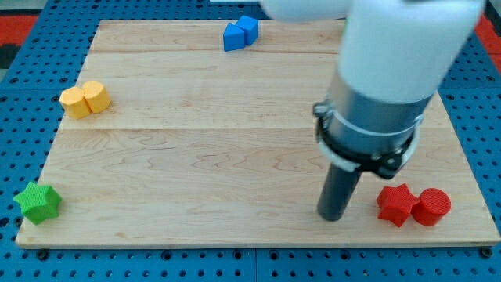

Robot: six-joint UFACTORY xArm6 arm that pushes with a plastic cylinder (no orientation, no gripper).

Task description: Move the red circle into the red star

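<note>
Wooden board (196,149): red cylindrical circle block (431,207) already touches red star block (397,204) — task apparently complete. No jaws exist; my tip (332,217) rests just left, holding nothing — next, retreat.

No legible text, label, brand, number or sign appears on the wooden board (196,157), the coloured blocks, the arm housing (391,70) or the surrounding blue perforated surface (23,117).

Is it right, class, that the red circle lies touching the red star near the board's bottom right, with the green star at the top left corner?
Not quite. The green star sits at the bottom left corner, as the camera view shows. The red circle does touch the red star at bottom right.
</note>
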